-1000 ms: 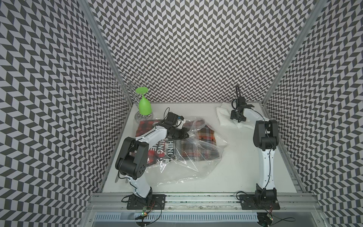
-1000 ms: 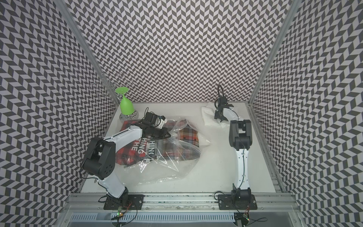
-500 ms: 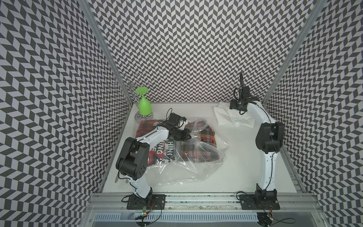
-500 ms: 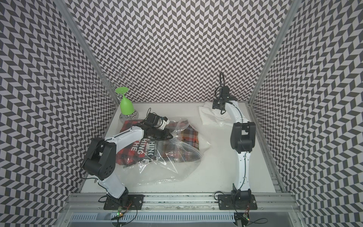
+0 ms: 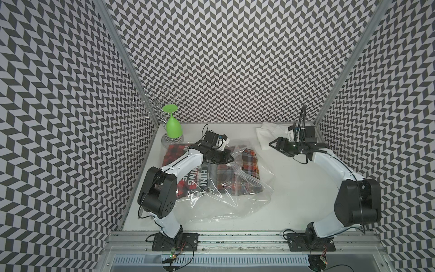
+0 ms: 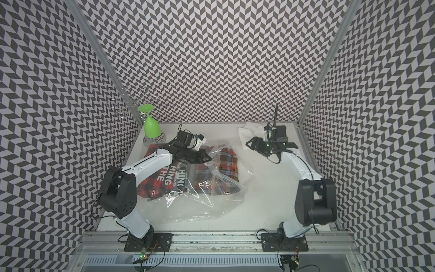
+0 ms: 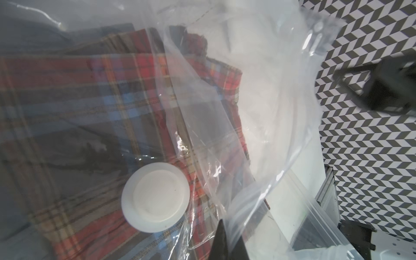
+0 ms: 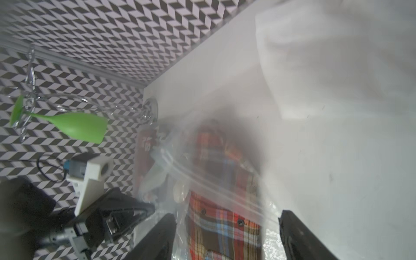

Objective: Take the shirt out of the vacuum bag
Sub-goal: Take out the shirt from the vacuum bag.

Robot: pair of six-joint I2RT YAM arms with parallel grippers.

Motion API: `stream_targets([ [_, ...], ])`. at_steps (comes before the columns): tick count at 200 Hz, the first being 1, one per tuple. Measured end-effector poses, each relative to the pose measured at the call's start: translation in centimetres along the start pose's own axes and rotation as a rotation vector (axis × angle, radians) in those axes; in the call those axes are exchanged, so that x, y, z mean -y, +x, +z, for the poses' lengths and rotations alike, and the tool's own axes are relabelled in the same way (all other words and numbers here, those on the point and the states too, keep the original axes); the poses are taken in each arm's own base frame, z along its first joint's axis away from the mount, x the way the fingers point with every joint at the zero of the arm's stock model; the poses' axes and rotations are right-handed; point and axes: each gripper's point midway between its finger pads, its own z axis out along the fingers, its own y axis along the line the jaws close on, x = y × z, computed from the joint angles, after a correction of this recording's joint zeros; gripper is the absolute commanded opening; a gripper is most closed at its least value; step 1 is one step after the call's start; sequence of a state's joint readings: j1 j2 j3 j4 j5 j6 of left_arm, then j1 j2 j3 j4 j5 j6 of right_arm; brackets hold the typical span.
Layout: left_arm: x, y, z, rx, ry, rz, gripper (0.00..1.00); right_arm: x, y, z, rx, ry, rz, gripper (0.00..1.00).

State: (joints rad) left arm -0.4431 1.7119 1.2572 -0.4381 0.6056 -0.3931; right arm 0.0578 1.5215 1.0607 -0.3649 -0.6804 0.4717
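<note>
Left tool [image 5: 231, 159] is pinched on the vacuum bag [image 5: 235, 200]. Right tool [image 5: 274, 144], spread wide, should be aimed at shirt [image 5: 250, 162], not plastic.

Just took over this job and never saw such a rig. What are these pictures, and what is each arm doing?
Two robot arms are bolted at the near edge of a white table. The two wide pictures come from two overhead cameras; the two close-ups from wrist cameras. On the table lies the vacuum bag, clear plastic with a white valve disc, the plaid shirt inside it. A green goblet is upside down by a wire rack, far left; a white cloth lies far right. The left gripper is shut, apparently pinching the bag's film. The right gripper is open and empty, facing the bag.
</note>
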Motion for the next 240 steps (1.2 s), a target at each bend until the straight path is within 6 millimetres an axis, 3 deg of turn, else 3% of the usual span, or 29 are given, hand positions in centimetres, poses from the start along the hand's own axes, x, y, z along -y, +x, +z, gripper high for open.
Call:
stream_targets([
  [25,1.0,-0.5,-0.1,0.006,0.022,-0.003,0.00,0.3,4.5,0.0,-0.063,-0.084,0.084,0.73],
  [83,2.8,-1.7,-0.6,0.025,0.052,0.012,0.00,-1.2,8.8,1.7,-0.136,-0.206,0.077,0.71],
  [111,3.0,-1.7,-0.6,0.021,0.059,0.011,0.00,-0.6,10.0,3.6,-0.181,-0.192,0.072,0.70],
  [154,3.0,-1.7,-0.5,0.017,0.063,0.003,0.00,2.2,10.9,5.8,-0.206,-0.108,0.077,0.69],
  [201,3.2,-1.6,-0.5,0.013,0.071,-0.009,0.00,4.3,11.9,7.3,-0.237,-0.052,0.062,0.69],
  [240,3.4,-1.4,-0.3,0.010,0.075,-0.013,0.00,4.8,11.8,8.0,-0.230,-0.050,0.047,0.69],
])
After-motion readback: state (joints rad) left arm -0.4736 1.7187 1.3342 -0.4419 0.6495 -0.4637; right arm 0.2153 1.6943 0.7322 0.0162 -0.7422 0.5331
